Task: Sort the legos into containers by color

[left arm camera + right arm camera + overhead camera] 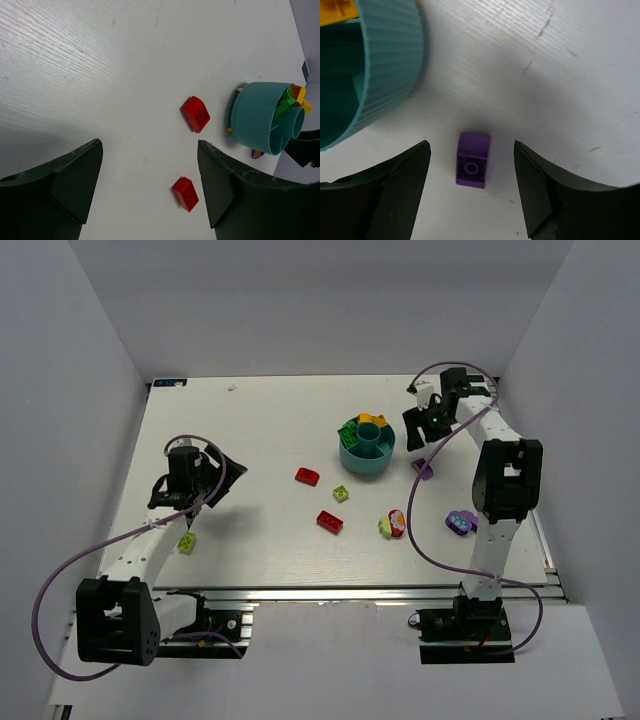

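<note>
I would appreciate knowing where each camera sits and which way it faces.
Top external: above, behind the bases, looking down on the white table; left arm and right arm show.
Left wrist: on the left arm, looking across the table at two red plastic bricks; open left claw frames the bottom.
Right wrist: on the right arm, looking down at a small purple plastic brick framed by the open right claw.
Shared: the round teal plastic bowl appears in all three.

Teal bowl (pixel 390 55), purple brick (pixel 472 160)
</note>
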Tool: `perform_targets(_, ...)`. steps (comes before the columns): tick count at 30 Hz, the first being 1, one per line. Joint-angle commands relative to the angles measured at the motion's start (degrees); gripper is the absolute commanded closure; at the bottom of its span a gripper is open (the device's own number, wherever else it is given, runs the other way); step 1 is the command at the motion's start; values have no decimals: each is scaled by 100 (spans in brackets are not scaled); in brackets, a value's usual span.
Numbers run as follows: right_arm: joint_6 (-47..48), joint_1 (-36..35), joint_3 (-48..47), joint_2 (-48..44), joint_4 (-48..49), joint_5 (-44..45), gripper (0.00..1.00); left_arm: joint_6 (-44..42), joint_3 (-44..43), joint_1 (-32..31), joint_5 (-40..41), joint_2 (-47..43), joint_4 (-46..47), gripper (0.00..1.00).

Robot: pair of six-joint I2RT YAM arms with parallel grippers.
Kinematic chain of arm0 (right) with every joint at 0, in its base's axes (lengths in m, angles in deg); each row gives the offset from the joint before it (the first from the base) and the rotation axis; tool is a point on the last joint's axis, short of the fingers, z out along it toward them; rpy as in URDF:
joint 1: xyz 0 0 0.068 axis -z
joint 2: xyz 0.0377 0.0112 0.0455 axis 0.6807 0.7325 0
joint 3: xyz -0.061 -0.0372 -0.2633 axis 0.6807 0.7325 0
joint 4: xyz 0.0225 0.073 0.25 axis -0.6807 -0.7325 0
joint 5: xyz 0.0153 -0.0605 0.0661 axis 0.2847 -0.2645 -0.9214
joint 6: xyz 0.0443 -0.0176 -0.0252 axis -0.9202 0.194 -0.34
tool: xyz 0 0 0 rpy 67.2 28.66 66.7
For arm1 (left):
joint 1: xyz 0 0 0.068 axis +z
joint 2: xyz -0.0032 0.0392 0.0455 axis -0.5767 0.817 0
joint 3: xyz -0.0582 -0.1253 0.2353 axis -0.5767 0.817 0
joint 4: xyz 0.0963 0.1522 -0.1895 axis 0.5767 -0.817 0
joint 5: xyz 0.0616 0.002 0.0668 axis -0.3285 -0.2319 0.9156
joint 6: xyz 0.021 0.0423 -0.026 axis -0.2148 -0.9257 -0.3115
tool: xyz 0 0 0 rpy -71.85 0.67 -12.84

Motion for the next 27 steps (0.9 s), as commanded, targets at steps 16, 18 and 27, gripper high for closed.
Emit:
perform_targets(16, -74, -365, 678, 71, -59, 842, 30, -19, 66, 89, -266, 280, 433, 15)
perform_targets(18, -74, -374, 704, 123, -14, 895, 30, -1, 92, 89, -266, 253, 459, 14)
perform_targets(27, -65, -409, 695, 255, 56, 1193, 33, 7, 224, 107, -275, 69, 468, 15)
